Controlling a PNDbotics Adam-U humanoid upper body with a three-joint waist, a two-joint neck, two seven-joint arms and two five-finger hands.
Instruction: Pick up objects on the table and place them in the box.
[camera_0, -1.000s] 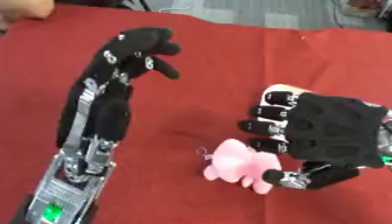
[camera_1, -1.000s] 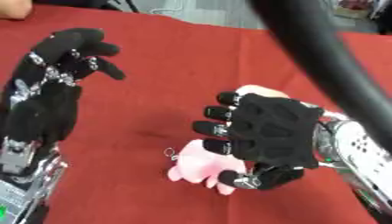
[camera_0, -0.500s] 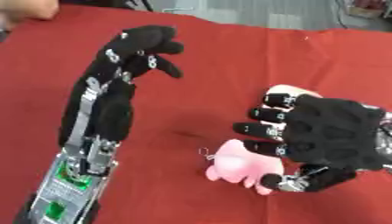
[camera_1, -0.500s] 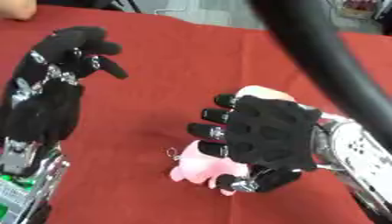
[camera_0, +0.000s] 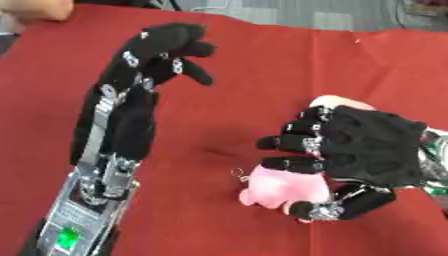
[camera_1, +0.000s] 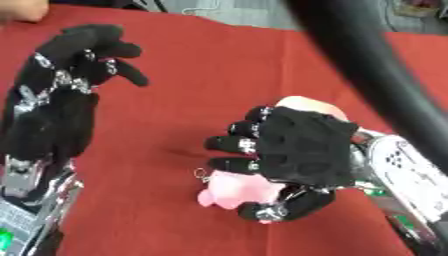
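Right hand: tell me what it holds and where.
The right hand is curled round a pink soft toy, fingers over its top, thumb under its near side.

A pink plush toy lies between black fingers of the right hand. The counter is plain red. The left hand is black with silver joints.
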